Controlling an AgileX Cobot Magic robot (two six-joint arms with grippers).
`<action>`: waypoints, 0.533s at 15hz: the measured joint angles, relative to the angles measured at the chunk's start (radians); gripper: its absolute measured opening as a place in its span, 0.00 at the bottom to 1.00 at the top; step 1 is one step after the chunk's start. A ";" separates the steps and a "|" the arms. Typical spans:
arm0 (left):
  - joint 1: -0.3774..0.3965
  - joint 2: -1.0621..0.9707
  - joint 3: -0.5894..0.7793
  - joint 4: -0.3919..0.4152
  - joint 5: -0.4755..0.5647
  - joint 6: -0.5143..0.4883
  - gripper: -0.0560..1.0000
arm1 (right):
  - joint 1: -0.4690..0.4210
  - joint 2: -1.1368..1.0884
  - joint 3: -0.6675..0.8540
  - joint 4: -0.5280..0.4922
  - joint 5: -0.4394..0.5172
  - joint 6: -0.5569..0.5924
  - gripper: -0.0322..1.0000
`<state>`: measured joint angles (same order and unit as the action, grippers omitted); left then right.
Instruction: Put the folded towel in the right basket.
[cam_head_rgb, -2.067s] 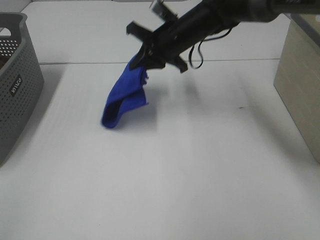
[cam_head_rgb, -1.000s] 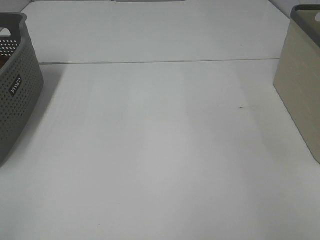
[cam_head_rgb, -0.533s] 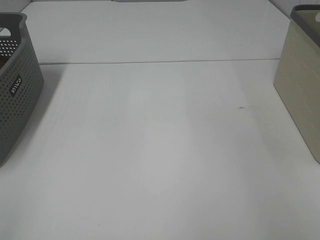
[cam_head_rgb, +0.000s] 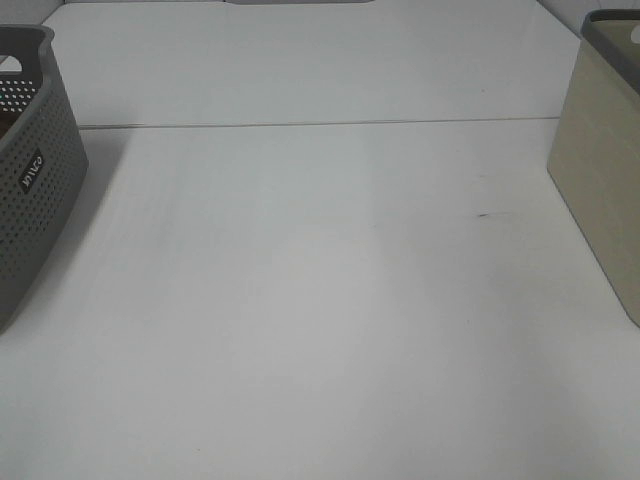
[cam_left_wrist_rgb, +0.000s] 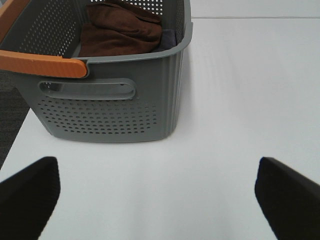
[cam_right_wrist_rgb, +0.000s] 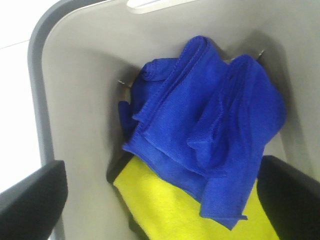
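While the blue towel (cam_right_wrist_rgb: 210, 125) lies bunched inside the right basket (cam_right_wrist_rgb: 75, 100) on a yellow cloth (cam_right_wrist_rgb: 165, 205), the right claw (cam_right_wrist_rgb: 160, 200) hangs over it, spread and empty. Over the surface (cam_left_wrist_rgb: 225, 100), the left claw (cam_left_wrist_rgb: 160, 200) is spread too, near the grey basket (cam_left_wrist_rgb: 110, 110) holding what looks like a brown towel (cam_left_wrist_rgb: 120, 30).

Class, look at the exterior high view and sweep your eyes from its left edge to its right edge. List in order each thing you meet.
grey perforated basket → white table → small dark mark on the table → beige basket
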<state>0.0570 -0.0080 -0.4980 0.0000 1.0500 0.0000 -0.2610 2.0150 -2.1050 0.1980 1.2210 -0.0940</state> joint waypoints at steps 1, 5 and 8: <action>0.000 0.000 0.000 0.000 0.000 0.000 0.99 | 0.027 -0.003 0.001 -0.003 0.000 0.001 0.98; 0.000 0.000 0.000 0.000 0.000 0.000 0.99 | 0.203 -0.083 0.005 -0.016 0.001 0.032 0.98; 0.000 0.000 0.000 0.000 0.000 0.000 0.99 | 0.254 -0.185 0.013 -0.013 0.001 0.074 0.98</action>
<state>0.0570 -0.0080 -0.4980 0.0000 1.0500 0.0000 -0.0070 1.8300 -2.0920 0.1850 1.2220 -0.0200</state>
